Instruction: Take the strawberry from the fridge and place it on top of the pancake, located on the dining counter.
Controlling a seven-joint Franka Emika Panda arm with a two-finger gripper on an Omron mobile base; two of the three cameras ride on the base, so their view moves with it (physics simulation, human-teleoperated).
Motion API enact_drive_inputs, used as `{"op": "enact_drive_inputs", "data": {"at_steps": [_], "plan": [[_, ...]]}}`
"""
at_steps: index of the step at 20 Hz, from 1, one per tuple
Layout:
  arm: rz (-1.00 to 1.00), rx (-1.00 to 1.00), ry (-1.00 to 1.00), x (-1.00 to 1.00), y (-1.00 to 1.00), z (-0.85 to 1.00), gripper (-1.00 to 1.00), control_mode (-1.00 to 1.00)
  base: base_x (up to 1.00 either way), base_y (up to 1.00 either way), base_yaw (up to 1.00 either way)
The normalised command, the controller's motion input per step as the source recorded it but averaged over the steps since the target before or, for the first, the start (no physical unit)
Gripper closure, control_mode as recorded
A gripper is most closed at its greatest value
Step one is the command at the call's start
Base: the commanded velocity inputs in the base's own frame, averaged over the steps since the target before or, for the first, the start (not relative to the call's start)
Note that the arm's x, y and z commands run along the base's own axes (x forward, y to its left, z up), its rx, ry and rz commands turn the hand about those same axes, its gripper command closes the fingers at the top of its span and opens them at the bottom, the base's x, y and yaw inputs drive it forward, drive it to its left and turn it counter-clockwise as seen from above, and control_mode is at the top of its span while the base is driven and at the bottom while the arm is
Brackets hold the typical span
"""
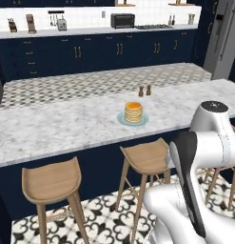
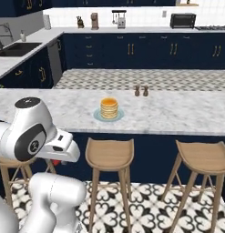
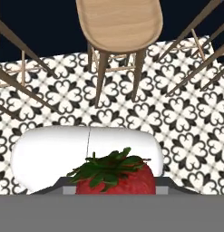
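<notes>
In the hand view the strawberry [image 3: 117, 177], bright red with green leaves on top, sits between the fingertips of my gripper [image 3: 114, 187], which is shut on it. The hand hangs low over the patterned floor, in front of the stools. In the right base view a speck of red, the strawberry [image 2: 56, 162], peeks out under the hand. The pancake [image 1: 133, 112] [image 2: 109, 108] is a golden stack on a pale blue plate [image 1: 122, 120], standing on the marble dining counter [image 1: 52, 126] [image 2: 177, 113], well above and beyond my hand. The grey fridge [image 1: 224, 38] stands far right.
Wooden stools [image 1: 50, 183] [image 1: 146, 157] [image 2: 109, 154] [image 2: 202, 159] line the near side of the counter, and one stool seat [image 3: 119, 22] is right ahead of the hand. Two small shakers [image 1: 144, 90] stand behind the pancake. Navy cabinets with appliances run along the back wall.
</notes>
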Motion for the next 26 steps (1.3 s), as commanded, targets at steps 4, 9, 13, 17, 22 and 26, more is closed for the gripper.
{"op": "enact_drive_inputs", "data": {"at_steps": [4,9,13,17,22,26], "plan": [[0.0,0.0,0.0,0.0,0.0,0.0,1.0,1.0,0.79,-0.1,0.0],[0.0,0.0,0.0,0.0,0.0,0.0,1.0,1.0,0.78,-0.02,0.0],[0.0,0.0,0.0,0.0,0.0,0.0,1.0,1.0,0.73,0.0,0.0],[0.0,0.0,0.0,0.0,0.0,0.0,1.0,1.0,0.61,0.0,0.0],[0.0,0.0,0.0,0.39,0.0,0.06,1.0,-1.0,0.22,0.0,0.0],[0.0,0.0,0.13,0.9,-0.06,0.3,1.0,-1.0,0.0,0.0,0.0]]}}
